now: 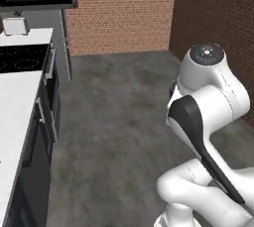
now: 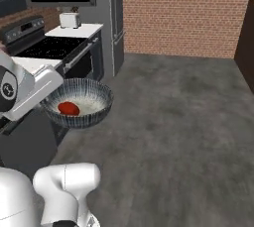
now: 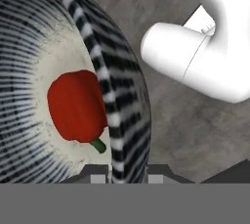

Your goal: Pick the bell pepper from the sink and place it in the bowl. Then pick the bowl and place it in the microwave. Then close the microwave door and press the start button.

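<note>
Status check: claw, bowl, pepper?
Claw shut on bowl rim, carried off the counter. Bell pepper inside. Nothing blocking seen.

Glossy white rounded arm (image 1: 211, 99) with dark joint bands.

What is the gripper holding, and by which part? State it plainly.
The gripper holds the wide, black-and-white striped bowl by its rim, one finger on each side of the wall; a glossy red bell pepper lies inside.
</note>
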{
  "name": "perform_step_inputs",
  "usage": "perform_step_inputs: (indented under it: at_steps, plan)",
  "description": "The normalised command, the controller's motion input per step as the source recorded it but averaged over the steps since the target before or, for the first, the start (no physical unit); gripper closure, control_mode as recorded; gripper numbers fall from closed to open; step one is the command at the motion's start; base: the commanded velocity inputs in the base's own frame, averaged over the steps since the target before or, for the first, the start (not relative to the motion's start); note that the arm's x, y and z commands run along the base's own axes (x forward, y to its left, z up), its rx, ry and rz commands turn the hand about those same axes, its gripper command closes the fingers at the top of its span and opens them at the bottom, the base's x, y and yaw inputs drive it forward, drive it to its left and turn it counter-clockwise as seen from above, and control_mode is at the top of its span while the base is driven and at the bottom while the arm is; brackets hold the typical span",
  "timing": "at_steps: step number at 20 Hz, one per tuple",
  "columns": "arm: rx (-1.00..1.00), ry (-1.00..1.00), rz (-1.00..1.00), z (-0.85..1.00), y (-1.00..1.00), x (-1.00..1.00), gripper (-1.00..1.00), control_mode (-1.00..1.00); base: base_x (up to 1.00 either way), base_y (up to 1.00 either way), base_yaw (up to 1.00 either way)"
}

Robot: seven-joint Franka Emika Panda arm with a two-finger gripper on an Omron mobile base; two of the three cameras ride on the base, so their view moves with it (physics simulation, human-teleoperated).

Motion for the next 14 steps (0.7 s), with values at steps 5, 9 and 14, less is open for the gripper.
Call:
perform_step_inputs:
  at_steps: [5, 9, 14]
  plan:
    - [0.00, 0.00, 0.00, 0.00, 0.00, 0.00, 1.00, 1.00, 1.00, -0.25, -0.23]
    - [0.00, 0.00, 0.00, 0.00, 0.00, 0.00, 1.00, 1.00, 1.00, -0.33, -0.17]
    - [0.00, 0.00, 0.00, 0.00, 0.00, 0.00, 1.00, 1.00, 1.00, -0.27, -0.11]
